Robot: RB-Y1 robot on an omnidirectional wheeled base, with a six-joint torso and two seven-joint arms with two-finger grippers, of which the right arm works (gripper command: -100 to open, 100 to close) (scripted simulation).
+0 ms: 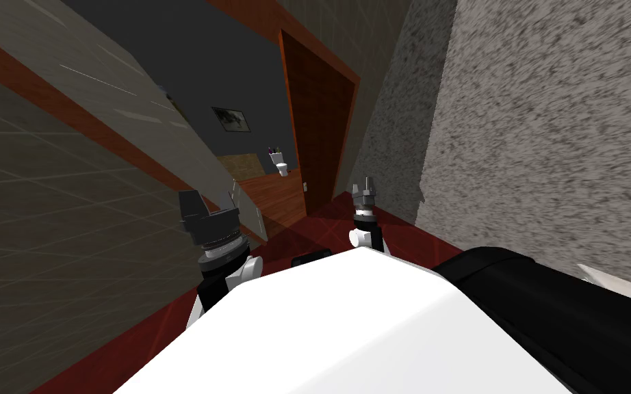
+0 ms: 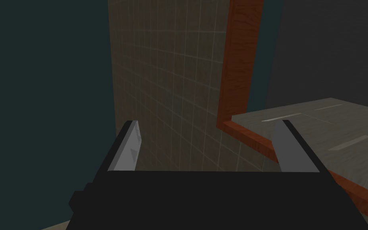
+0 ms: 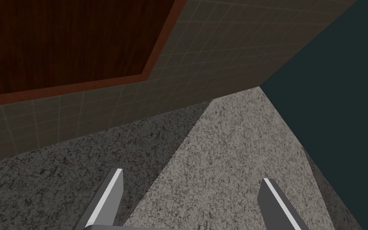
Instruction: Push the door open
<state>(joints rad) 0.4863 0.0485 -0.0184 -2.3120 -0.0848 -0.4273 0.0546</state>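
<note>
Right gripper point(image 1: 364, 189) hung open and empty beside the speckled wall point(image 1: 547, 137); left gripper point(image 1: 206, 213) was spread too; the dark wooden door point(image 1: 321, 130) stood ahead, clear of both; advancing carelessly, the right fingers could have scraped that wall, missing the door.

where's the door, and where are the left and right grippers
door point(image 1: 321, 123), head view, middle of the brown panel
left gripper point(image 2: 208, 123), left wrist view, midway between its fingertips
right gripper point(image 3: 191, 177), right wrist view, midway between its fingertips
</note>
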